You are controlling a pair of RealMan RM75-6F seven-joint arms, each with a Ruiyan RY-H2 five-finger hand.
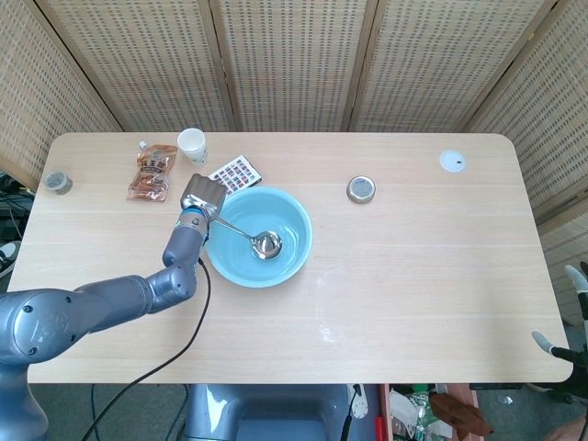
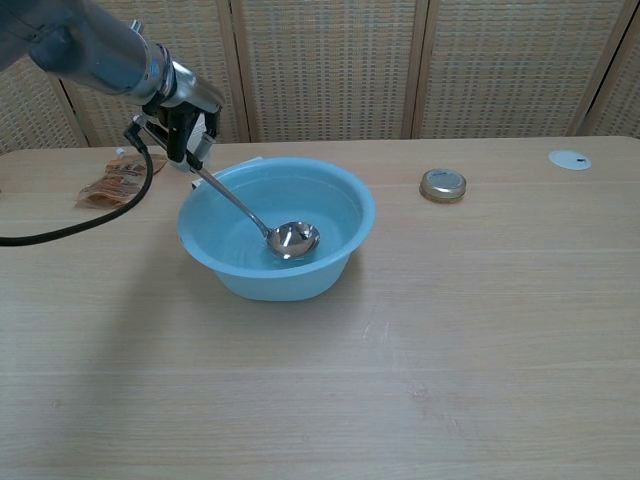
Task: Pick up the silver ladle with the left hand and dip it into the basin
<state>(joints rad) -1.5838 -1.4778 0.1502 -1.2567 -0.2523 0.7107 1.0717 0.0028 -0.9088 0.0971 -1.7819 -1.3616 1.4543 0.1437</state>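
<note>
My left hand (image 1: 202,198) (image 2: 185,122) grips the upper end of the silver ladle's handle, just above the left rim of the light blue basin (image 1: 296,250) (image 2: 345,193). The silver ladle (image 1: 266,243) (image 2: 291,240) slants down to the right, and its cup sits low inside the basin near the bottom. The basin stands left of the table's middle. My right hand shows at the right edge of the head view.
A white cup (image 1: 192,144), an orange snack packet (image 1: 152,171) (image 2: 115,181) and a printed card (image 1: 234,174) lie behind the basin at the left. A round tin (image 1: 361,189) (image 2: 442,184) sits to the basin's right, a white disc (image 1: 452,162) (image 2: 570,159) far right, a small jar (image 1: 58,183) at the left edge.
</note>
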